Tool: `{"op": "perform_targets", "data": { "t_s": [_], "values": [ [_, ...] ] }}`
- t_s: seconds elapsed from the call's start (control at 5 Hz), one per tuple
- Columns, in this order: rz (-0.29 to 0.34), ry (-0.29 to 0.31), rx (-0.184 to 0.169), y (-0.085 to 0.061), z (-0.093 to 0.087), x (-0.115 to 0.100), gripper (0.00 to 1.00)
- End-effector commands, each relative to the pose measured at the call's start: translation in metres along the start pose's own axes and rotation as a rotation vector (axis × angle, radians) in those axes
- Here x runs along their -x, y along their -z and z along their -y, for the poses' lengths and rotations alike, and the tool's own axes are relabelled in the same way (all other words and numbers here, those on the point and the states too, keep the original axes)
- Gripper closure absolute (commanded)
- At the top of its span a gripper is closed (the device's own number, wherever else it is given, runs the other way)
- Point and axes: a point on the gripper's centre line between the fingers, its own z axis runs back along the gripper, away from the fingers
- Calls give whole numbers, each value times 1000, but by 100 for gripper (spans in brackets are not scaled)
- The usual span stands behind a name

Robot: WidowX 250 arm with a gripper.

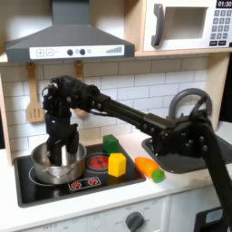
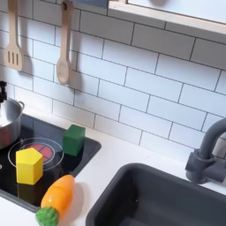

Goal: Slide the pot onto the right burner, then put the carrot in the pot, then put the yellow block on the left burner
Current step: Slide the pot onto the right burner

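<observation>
In the first exterior view the steel pot (image 1: 57,165) sits on the left burner of the black cooktop (image 1: 34,188). My gripper (image 1: 62,152) reaches down into the pot, and its fingers are open. The right burner (image 1: 94,164) shows its red rings uncovered. The yellow block (image 1: 117,164) stands at that burner's right edge. The carrot (image 1: 149,169) lies on the white counter just off the cooktop. In the second exterior view the pot (image 2: 7,119) is at the left edge, with the yellow block (image 2: 29,165) on the rim of a burner (image 2: 44,152) and the carrot (image 2: 56,196) in front.
A green block (image 1: 111,143) (image 2: 73,139) stands at the cooktop's back corner. A dark sink (image 2: 163,201) and faucet (image 2: 208,152) lie to the second exterior view's right. Wooden utensils (image 2: 63,48) hang on the tiled wall. My arm reaches in from the first exterior view's lower right.
</observation>
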Motion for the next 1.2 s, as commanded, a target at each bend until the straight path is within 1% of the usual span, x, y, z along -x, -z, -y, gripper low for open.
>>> {"op": "perform_targets", "data": {
  "t_s": [0.0, 0.2, 0.4, 0.6, 0.8, 1.0],
  "values": [
    [12, -20, 17, -6, 6, -15, 0],
    [20, -23, 14, -6, 3, -18, 0],
    [15, -17, -4, -2, 0, -11, 0],
    [-33, 3, -30, 18, -4, -1, 0],
    [-52, 0, -36, 25, -8, 4, 0],
    [-35, 5, -24, 17, -4, 4, 0]
  ]
}}
